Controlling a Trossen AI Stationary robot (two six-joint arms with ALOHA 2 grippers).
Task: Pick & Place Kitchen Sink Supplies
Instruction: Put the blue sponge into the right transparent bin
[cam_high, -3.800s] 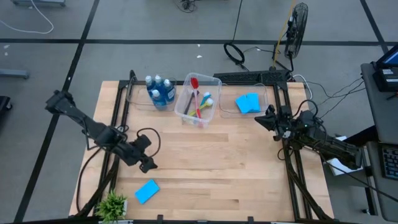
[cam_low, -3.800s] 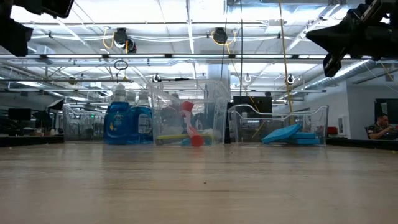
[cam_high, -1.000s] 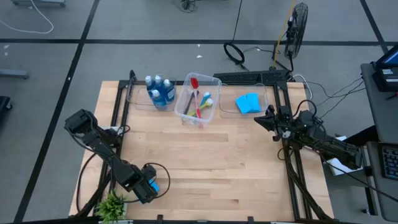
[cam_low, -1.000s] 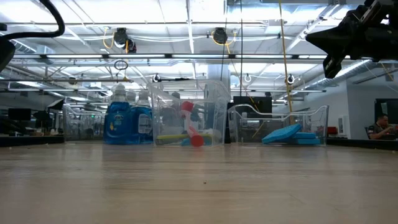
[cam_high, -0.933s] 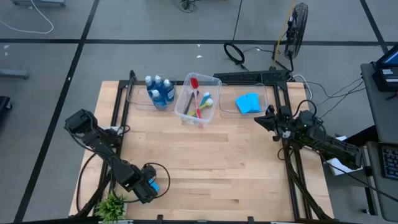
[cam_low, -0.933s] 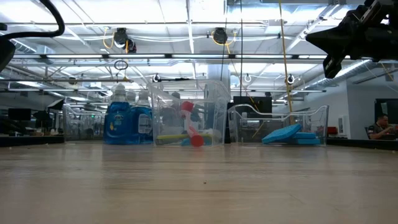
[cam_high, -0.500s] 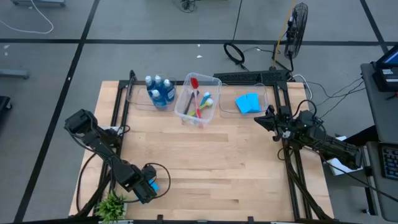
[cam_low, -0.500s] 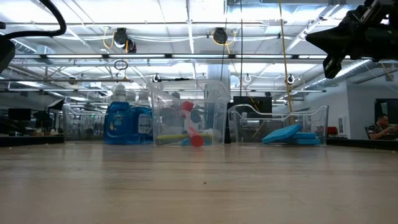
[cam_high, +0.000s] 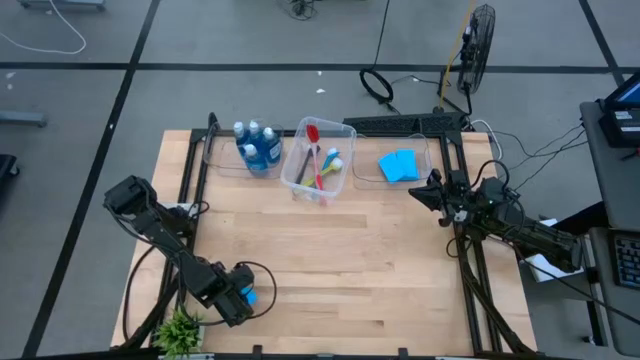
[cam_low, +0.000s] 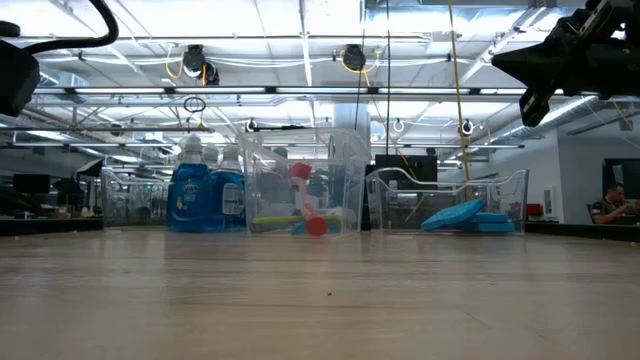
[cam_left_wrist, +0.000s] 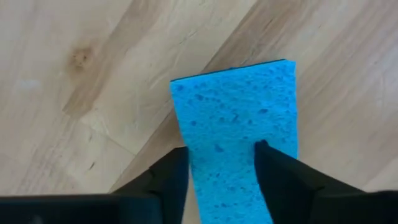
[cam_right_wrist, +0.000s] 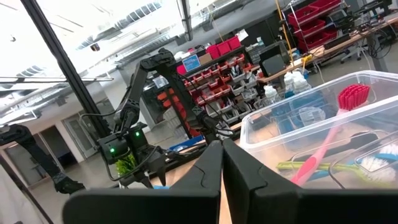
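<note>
Left wrist view: left tool (cam_left_wrist: 221, 165) closes over a flat, porous rectangular blue sponge (cam_left_wrist: 239, 118) lying on grained wood table (cam_left_wrist: 74, 74)

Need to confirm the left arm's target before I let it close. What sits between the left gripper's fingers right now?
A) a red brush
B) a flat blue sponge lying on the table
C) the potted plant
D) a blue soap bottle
B: the left wrist view shows the left gripper with its two dark fingers on either side of a flat blue sponge lying on the wooden table.
</note>
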